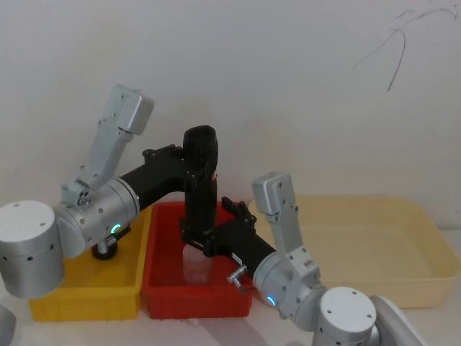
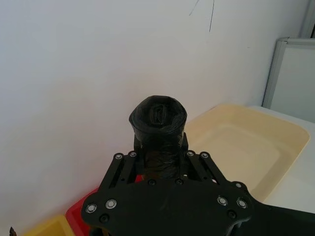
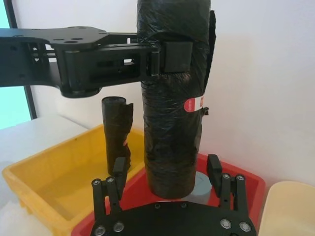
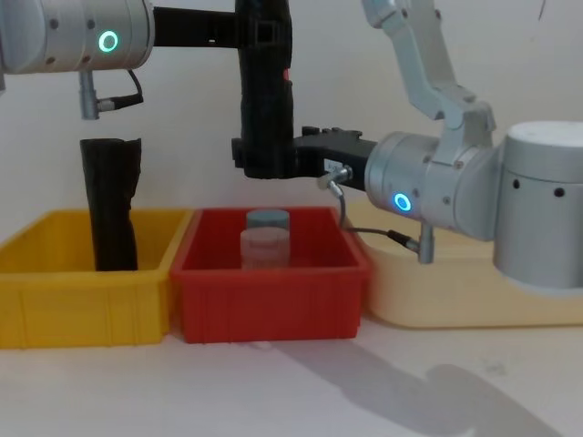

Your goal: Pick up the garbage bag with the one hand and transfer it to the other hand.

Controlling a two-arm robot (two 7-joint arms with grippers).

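Our left gripper [image 2: 160,147] was clamped on the garbage bag [image 3: 172,128], with its pads pressed against the upper part of the roll. The roll stood upright in the air above the red bin [image 4: 273,296]. Our right gripper [image 3: 167,168] sat at the roll's lower end, spread wide, with a finger [image 3: 119,169] on either side and a gap to the black plastic, so it gripped nothing. A small red mark [image 3: 193,103] showed on the bag between the two grippers. Below the bag, inside the red bin, we saw a clear container with a grey-blue one behind it. In the yellow bin [image 4: 82,309] to the left, a second black roll [image 4: 109,205] stood upright. A cream tray [image 4: 428,305] lay to the right of the red bin.
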